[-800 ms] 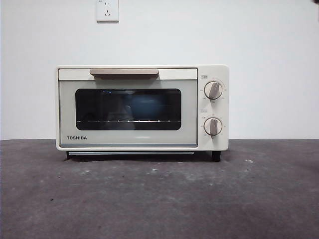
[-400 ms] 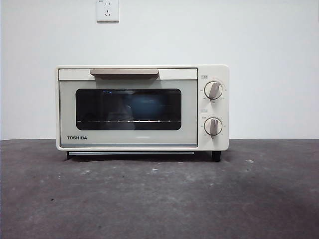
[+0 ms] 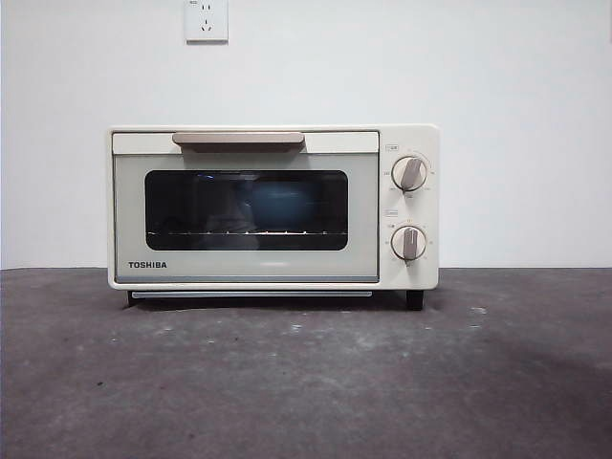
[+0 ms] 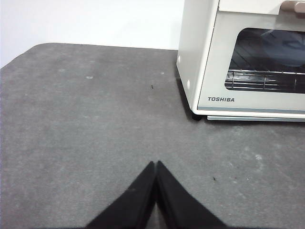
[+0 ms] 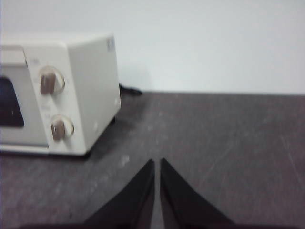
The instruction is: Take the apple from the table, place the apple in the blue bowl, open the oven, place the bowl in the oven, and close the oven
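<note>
Evidently nothing is changed at the oven over the last second: the oven (image 3: 273, 207) door is shut, the blue bowl (image 3: 277, 205) is seen inside (apple not discernible), and the left gripper (image 4: 156, 164) and right gripper (image 5: 157, 162) are held closed, empty, above the table (image 3: 306, 382), so the task is judged complete.

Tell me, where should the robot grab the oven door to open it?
Probably the bar handle along the top of the oven door. It sticks out in front, so a gripper could come from the front and close over it from above and below.
</note>
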### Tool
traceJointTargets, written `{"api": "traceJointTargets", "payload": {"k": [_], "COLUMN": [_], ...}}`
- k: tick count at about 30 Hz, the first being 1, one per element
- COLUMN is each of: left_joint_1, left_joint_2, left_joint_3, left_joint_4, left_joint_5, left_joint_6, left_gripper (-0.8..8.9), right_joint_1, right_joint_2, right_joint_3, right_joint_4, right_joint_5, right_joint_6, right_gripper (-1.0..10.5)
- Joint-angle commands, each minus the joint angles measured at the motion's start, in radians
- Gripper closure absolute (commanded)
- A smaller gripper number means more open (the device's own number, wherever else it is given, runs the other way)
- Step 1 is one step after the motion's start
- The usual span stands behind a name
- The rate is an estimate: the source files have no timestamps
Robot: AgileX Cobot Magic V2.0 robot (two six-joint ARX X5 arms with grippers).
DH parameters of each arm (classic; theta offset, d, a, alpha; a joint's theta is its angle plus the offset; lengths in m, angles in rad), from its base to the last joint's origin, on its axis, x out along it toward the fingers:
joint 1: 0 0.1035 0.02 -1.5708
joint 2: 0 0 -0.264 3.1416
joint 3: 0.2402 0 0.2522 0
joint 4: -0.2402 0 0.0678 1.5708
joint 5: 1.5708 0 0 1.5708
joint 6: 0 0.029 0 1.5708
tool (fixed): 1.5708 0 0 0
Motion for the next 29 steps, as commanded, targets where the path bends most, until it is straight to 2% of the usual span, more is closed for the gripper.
{"api": "traceJointTargets", "payload": {"k": [1,5,8,29], "left_joint_1": [0.002,0.002,0.002,0.002], "left_joint_2": [-0.002,-0.002,-0.002,-0.002], "left_joint_3": [-0.023,-0.023,-0.023,-0.023], "left_joint_4": [-0.003,-0.003,-0.003,-0.003], "left_joint_5": [0.002,0.002,0.002,0.002], "left_joint_6": [-0.008,-0.008,-0.008,-0.008], "left_gripper": [8.06,8.06,8.06,8.06], "right_joint_1": [-0.001,-0.001,-0.001,-0.001], "right_joint_2": [-0.002,-0.002,-0.002,-0.002], "right_joint_3": [-0.005,-0.005,-0.005,-0.005], "right_joint_4": [-0.063,-0.156,-0.148,-0.135], "right_joint_5": [0.003,0.006,0.005,0.004], "right_joint_6": [-0.003,-0.003,0.024,0.022], "right_gripper": [9.4,9.4,9.4,9.4]}}
